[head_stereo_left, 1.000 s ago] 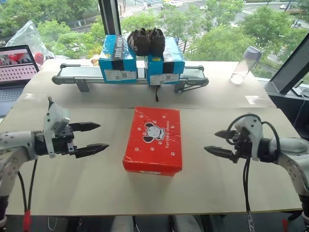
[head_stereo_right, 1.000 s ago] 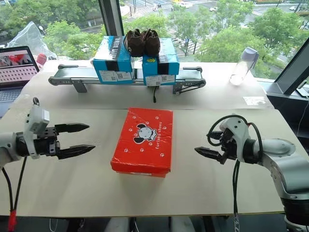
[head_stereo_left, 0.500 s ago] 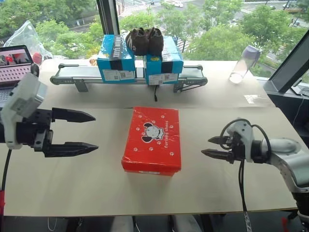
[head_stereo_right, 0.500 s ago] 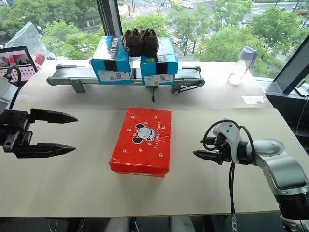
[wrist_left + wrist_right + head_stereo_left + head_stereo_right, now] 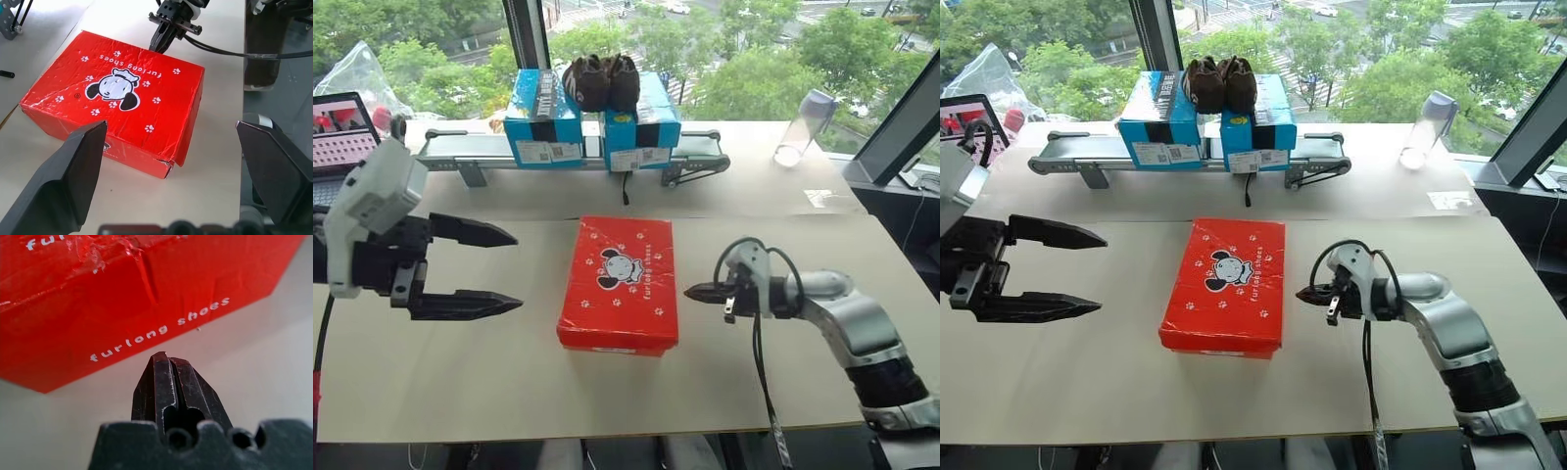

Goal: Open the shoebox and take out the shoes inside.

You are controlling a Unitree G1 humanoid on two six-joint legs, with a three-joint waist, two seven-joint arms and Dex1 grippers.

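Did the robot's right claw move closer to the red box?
Yes. The right gripper has slid toward the shoebox, its jaws now shut and its tip just short of the box's side.

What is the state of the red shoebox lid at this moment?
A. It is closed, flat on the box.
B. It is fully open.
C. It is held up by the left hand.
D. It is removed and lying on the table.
A: the shoebox lies with its printed lid flat and shut, and neither hand grips it.
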